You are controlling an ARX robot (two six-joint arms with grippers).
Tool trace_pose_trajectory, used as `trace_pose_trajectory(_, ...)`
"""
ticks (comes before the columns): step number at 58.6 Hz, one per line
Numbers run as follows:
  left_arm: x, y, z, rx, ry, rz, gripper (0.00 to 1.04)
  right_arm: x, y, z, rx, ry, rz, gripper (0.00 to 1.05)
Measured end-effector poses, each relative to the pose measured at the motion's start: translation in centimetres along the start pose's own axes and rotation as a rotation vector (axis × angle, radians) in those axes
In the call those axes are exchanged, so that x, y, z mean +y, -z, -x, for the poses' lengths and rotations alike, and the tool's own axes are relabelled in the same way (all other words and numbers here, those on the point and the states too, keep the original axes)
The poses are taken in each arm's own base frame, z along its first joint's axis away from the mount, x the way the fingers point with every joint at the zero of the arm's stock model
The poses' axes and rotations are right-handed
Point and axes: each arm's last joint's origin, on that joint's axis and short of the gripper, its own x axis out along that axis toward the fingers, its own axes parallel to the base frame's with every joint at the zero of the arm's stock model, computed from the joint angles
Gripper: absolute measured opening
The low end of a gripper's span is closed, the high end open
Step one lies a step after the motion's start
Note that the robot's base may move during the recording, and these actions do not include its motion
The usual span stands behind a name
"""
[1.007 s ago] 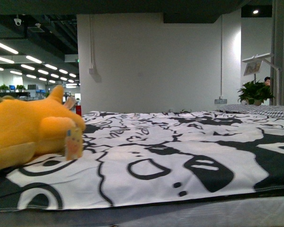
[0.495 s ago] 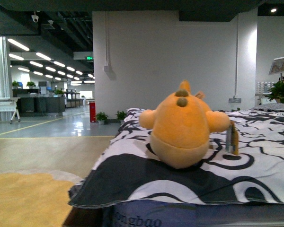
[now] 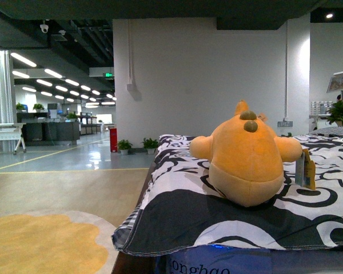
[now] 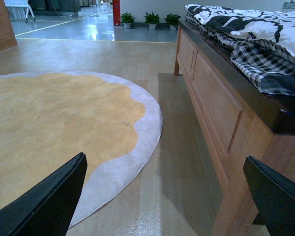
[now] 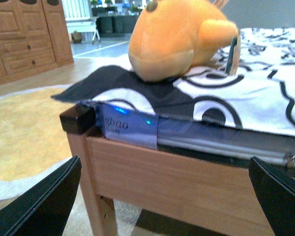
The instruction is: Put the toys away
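An orange-yellow plush toy [image 3: 247, 157] lies on the black-and-white patterned bedspread [image 3: 177, 211] near the bed's corner, with a tag [image 3: 306, 169] hanging at its side. The right wrist view shows the same toy [image 5: 179, 37] on the bedspread, above and beyond my right gripper [image 5: 164, 196], which is open and low in front of the wooden bed frame [image 5: 187, 182]. My left gripper [image 4: 169, 196] is open too, hanging over the wooden floor beside the bed's side panel [image 4: 214, 105]. Neither gripper shows in the front view.
A round yellow rug with a grey border [image 4: 49, 128] covers the floor left of the bed [image 3: 43, 242]. A checked cloth [image 4: 258, 61] hangs over the bed's edge. Wooden cabinets [image 5: 24, 34] stand beyond the rug. Potted plants [image 3: 134, 145] line the far white wall.
The front view swung left, then slightly further left: the toy went from the far left edge to the centre, and now sits right of centre and closer.
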Motion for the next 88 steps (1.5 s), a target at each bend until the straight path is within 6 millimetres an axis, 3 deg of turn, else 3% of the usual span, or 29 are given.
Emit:
trace_pose_trajectory(10, 0.0, 0.0, 0.0, 0.0, 0.0, 0.0, 0.99, -0.1, -3.3, -2.7, -0.071, 0.009, 0.01, 1.04)
trace_pose_trajectory(19, 0.0, 0.0, 0.0, 0.0, 0.0, 0.0, 0.99, 1.1, -6.7, -7.8, -0.081, -0.02, -0.021, 1.04)
trace_pose_trajectory(28, 0.0, 0.0, 0.0, 0.0, 0.0, 0.0, 0.99, 3.2, -8.5, -13.3, -0.039, -0.045, -0.02, 1.04)
trace_pose_trajectory(41, 0.0, 0.0, 0.0, 0.0, 0.0, 0.0, 0.99, 4.5, -9.6, -20.7, 0.032, 0.052, -0.006, 1.04)
trace_pose_trajectory(56, 0.0, 0.0, 0.0, 0.0, 0.0, 0.0, 0.99, 4.5, -9.7, -26.6, 0.098, 0.227, 0.006, 1.04)
trace_pose_trajectory(63, 0.0, 0.0, 0.0, 0.0, 0.0, 0.0, 0.99, 3.7, -8.6, -28.3, 0.171, 0.293, -0.01, 1.04)
trace_pose_trajectory(76, 0.0, 0.0, 0.0, 0.0, 0.0, 0.0, 0.99, 2.2, -6.4, -29.6, 0.236, 0.365, 0.006, 1.04)
trace_pose_trajectory(88, 0.0, 0.0, 0.0, 0.0, 0.0, 0.0, 0.99, 3.0, -4.3, -29.5, 0.298, 0.311, -0.006, 1.04)
